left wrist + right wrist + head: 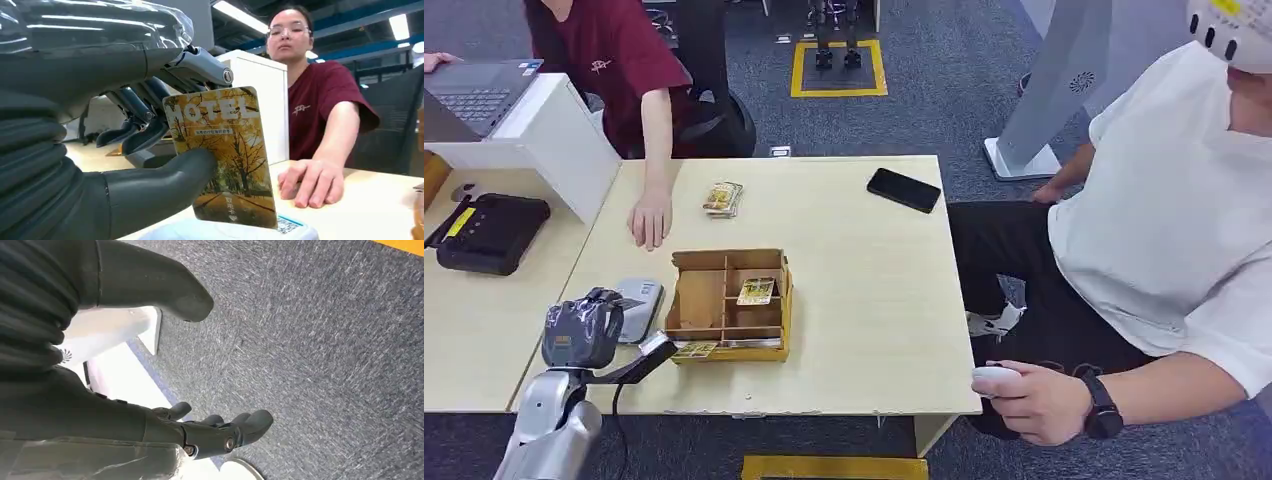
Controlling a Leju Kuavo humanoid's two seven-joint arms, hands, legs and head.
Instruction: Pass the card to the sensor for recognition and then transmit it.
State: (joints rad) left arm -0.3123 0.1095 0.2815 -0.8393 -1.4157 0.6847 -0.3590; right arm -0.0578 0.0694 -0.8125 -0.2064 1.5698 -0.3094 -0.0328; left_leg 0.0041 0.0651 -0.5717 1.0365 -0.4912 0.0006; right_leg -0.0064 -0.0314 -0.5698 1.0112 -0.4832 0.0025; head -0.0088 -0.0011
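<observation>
Hotel card point(225, 155), pinched upright in the left hand point(150, 130), stood just above the sensor point(235, 231); recognition appeared underway, transmission outstanding.

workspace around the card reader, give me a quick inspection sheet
surface: light wood table, carpet around it
job's things: hotel card upright over the grey card reader; divided cardboard box holds another card; card stack farther back
clutter: black phone, black device, laptop
hands: left hand pinches the hotel card; right hand hangs over the carpet, holding nothing
cables: dark cable below the table's near edge
surroundings: person's hand flat on the table; seated person at right
</observation>
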